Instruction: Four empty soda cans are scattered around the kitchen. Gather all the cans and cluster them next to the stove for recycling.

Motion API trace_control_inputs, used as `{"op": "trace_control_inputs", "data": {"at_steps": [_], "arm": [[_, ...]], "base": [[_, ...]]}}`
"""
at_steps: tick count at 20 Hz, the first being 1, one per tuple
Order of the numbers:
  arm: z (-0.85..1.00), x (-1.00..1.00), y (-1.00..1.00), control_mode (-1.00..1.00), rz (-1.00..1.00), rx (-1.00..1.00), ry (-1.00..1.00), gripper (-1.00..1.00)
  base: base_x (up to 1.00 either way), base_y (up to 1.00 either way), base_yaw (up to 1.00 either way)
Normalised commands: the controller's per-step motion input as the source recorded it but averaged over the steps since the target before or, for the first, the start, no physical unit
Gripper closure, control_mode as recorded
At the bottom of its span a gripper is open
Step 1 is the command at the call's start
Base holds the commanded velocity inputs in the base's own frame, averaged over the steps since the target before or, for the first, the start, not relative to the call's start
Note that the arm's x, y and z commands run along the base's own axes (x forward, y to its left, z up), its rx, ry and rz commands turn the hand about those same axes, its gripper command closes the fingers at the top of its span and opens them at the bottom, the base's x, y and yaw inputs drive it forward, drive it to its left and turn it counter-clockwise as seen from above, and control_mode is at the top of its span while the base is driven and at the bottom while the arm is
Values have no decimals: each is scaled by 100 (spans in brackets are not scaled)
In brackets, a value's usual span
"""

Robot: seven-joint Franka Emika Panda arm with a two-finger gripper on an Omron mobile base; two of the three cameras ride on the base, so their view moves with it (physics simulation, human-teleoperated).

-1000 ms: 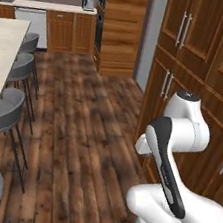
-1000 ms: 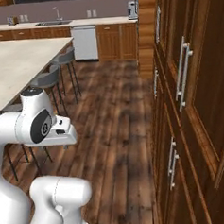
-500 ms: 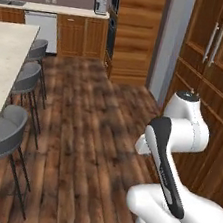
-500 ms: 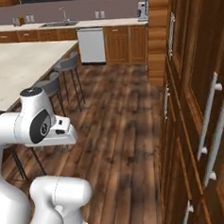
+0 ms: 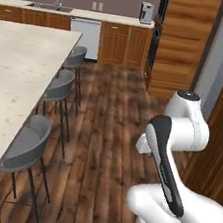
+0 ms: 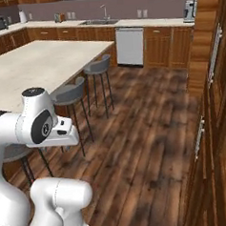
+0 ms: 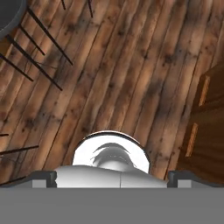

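The arm [image 5: 179, 144] is built of smooth, glossy white shells with rounded, bulbous joints, and a dark grey to black band runs lengthwise down the curved link in the left base view. In the right base view the arm [image 6: 34, 127] shows a round dark grey disc set into the side of its upper joint and a small dark cap on top. Its lower links swell into thick white cylinders with soft, seamless edges.

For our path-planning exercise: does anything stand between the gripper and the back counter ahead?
Nothing visible does. The open gripper hangs over wood floor that runs to the back counter; the island and stools stand left of that lane, tall cabinets right.
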Motion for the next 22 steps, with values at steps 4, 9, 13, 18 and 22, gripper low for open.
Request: {"op": "trace_control_inputs", "data": {"at_steps": [4, 9, 13, 18, 22], "arm": [[0, 0, 0, 100, 0, 0, 0, -100], [0, 0, 0, 100, 0, 0, 0, -100], [0, 0, 0, 100, 0, 0, 0, -100], [0, 0, 0, 100, 0, 0, 0, -100], [0, 0, 0, 100, 0, 0, 0, -100]], "base": [[60, 0, 52], [54, 0, 55], [51, 0, 57], [52, 0, 58], [48, 0, 54]]}}
